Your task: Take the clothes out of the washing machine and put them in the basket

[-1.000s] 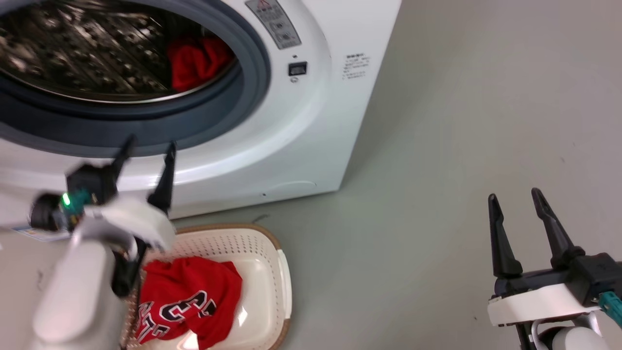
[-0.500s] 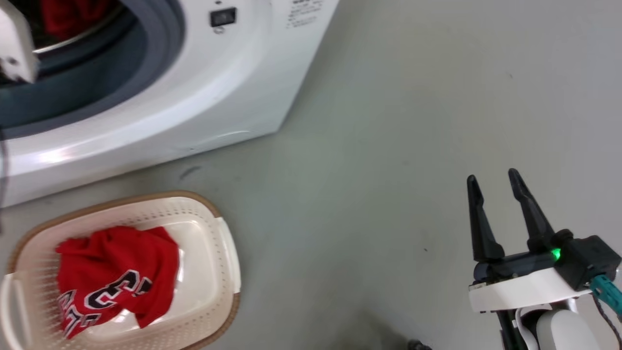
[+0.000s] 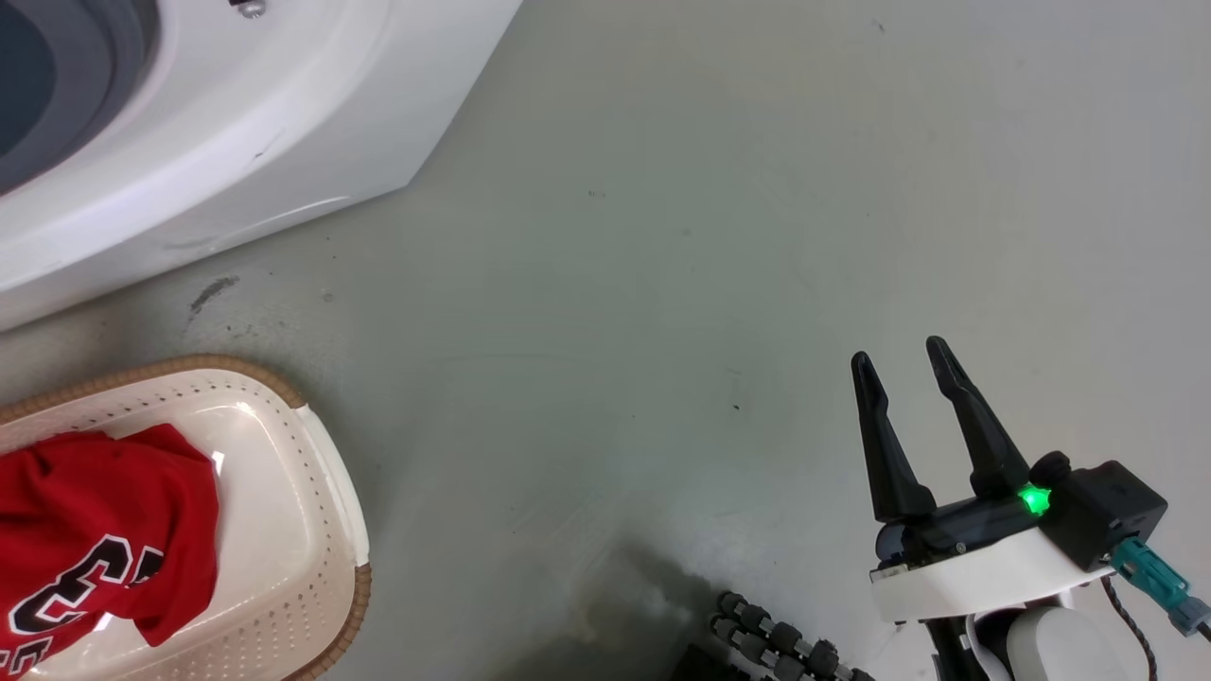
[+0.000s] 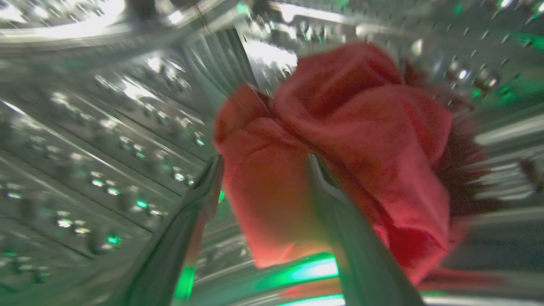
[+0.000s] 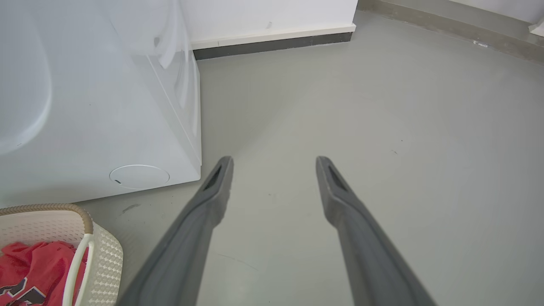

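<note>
Stands about half done: lettered shirt (image 3: pixel 104 511) lying in basket (image 3: pixel 326 511), near left, before washer (image 3: pixel 236 123); second red garment (image 4: pixel 361 127) left inside drum (image 4: pixel 85 127), with left gripper (image 4: pixel 265 158) spread wide astride one fold, not yet clamped; right gripper (image 3: pixel 898 351) parted, empty, idling over floor (image 3: pixel 662 236) at right.

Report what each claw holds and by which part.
Nothing is held. The left claw is open inside the drum, a fold of the red garment between its fingers; the right claw is open over the floor.
</note>
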`<state>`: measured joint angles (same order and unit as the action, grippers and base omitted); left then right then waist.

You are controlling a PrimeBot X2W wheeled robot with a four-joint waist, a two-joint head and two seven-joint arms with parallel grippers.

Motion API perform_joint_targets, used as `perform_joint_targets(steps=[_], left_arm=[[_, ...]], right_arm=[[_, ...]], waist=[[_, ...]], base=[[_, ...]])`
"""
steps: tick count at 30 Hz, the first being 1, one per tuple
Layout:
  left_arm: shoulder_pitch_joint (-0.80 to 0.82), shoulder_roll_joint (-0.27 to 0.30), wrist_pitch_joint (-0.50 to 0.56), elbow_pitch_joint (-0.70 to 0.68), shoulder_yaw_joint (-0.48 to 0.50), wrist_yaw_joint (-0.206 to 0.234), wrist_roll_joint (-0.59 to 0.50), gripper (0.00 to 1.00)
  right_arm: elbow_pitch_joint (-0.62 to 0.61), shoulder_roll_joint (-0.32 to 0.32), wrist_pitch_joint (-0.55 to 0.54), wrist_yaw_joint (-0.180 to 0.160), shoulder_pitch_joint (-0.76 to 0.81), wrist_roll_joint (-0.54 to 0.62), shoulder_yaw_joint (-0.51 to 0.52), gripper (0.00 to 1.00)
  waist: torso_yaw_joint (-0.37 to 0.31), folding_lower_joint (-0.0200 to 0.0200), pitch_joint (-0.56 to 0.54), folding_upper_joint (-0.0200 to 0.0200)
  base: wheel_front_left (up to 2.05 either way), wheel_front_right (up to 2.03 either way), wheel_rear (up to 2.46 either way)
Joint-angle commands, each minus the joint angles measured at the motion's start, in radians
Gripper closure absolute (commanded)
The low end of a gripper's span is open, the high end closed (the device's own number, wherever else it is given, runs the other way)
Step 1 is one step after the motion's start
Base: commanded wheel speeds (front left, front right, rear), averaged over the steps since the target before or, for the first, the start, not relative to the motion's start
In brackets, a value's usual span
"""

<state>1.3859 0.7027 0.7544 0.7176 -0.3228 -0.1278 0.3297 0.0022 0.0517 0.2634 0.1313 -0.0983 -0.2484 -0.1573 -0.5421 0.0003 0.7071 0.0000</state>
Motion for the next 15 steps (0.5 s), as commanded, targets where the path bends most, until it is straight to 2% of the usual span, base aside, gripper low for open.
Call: perform_joint_targets(steps=[1,10,11,12,13,15], left_arm=[[0.022,-0.006,0.028,0.023,0.002,0.005,0.012,0.00],[0.023,-0.017,0.085,0.116,-0.013,0.020,0.020,0.00],[0.024,-0.018,0.095,0.125,-0.016,0.019,0.022,0.05],[0.027,-0.018,0.099,0.129,-0.020,0.018,0.021,0.64],[0.032,-0.018,0.095,0.132,-0.024,0.017,0.019,1.00],[0.037,-0.020,0.093,0.140,-0.029,0.015,0.025,1.00]], right_arm=[[-0.003,-0.003,0.002,-0.001,0.006,-0.013,-0.004,0.00],[-0.015,-0.002,0.002,-0.001,0.008,-0.041,0.001,0.00],[-0.016,-0.002,0.002,-0.001,0.010,-0.043,0.002,0.00],[-0.018,-0.002,0.002,-0.001,0.011,-0.045,0.004,0.00],[-0.020,-0.002,0.002,-0.001,0.012,-0.047,0.004,0.00],[-0.020,-0.002,0.002,-0.001,0.011,-0.047,0.005,0.00]], waist=[[-0.007,-0.0003,0.017,0.0000],[-0.005,-0.0003,0.038,0.0000],[-0.004,-0.0003,0.040,0.0000],[-0.003,-0.0003,0.042,0.0000],[-0.003,-0.0003,0.044,0.0000],[-0.003,-0.0003,0.046,0.0000]], base=[[0.00,0.00,0.00],[0.00,0.00,0.00],[0.00,0.00,0.00],[0.00,0.00,0.00],[0.00,0.00,0.00],[0.00,0.00,0.00]])
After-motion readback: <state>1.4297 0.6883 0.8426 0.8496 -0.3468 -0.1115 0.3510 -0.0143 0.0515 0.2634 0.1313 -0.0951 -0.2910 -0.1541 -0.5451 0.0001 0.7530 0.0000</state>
